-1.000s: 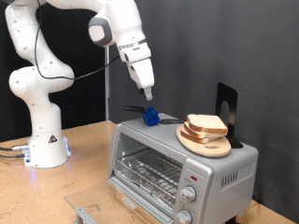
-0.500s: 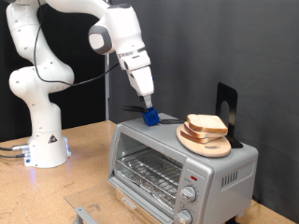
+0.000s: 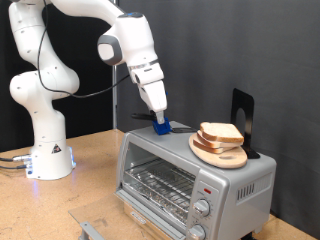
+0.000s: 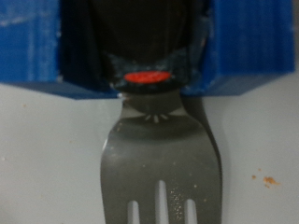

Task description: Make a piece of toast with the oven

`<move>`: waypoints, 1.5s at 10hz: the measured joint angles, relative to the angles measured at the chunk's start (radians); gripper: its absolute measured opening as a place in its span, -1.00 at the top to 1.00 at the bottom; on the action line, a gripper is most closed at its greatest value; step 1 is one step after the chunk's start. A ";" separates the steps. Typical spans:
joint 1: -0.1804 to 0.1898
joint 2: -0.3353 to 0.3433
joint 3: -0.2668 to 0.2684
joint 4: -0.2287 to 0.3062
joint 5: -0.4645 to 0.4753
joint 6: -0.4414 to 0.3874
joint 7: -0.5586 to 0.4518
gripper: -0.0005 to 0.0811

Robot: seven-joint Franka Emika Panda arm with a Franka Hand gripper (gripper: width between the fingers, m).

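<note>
The slices of toast (image 3: 222, 132) lie on a round wooden plate (image 3: 215, 152) on top of the silver oven (image 3: 190, 175), towards the exterior view's right. My gripper (image 3: 160, 119) hangs over the oven's back left corner, with its tip down at a blue holder (image 3: 160, 125) that carries a fork. The wrist view shows the blue holder (image 4: 37, 47) close up, with a dark handle bearing a red mark and the metal fork head (image 4: 159, 159) lying on the oven's top. My fingers do not show in the wrist view.
A black stand (image 3: 243, 118) rises behind the plate. The oven's wire rack (image 3: 160, 185) and two knobs (image 3: 203, 208) face the exterior view's bottom. The handle of the oven's open glass door shows in front. The arm's white base (image 3: 48, 150) stands at the left.
My gripper has moved down, from above the blue holder to right at it. The toast, plate and oven have not moved.
</note>
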 joint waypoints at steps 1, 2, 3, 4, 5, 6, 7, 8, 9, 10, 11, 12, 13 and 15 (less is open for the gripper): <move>0.001 0.009 0.000 0.000 0.005 0.009 -0.005 -0.97; 0.004 0.019 0.000 0.000 0.010 0.019 -0.008 -0.97; 0.006 0.028 0.000 0.000 0.017 0.026 -0.011 -0.97; 0.009 0.033 0.000 0.000 0.025 0.030 -0.016 -0.97; 0.013 0.039 0.000 0.000 0.033 0.032 -0.021 -0.97; 0.016 0.046 0.000 0.000 0.043 0.036 -0.028 -0.97; 0.021 0.051 0.000 0.000 0.055 0.037 -0.033 -0.97; 0.025 0.053 0.000 0.000 0.065 0.037 -0.035 -0.97; 0.029 0.055 0.000 0.000 0.072 0.038 -0.035 -0.97; 0.034 0.056 0.000 0.000 0.079 0.038 -0.035 -0.97; 0.037 0.057 0.000 0.000 0.084 0.038 -0.035 -0.97; 0.039 0.059 0.001 0.000 0.085 0.038 -0.035 -0.97; 0.039 0.063 0.002 0.000 0.085 0.034 -0.033 -0.97; 0.039 0.074 0.004 0.000 0.085 0.016 -0.024 -0.72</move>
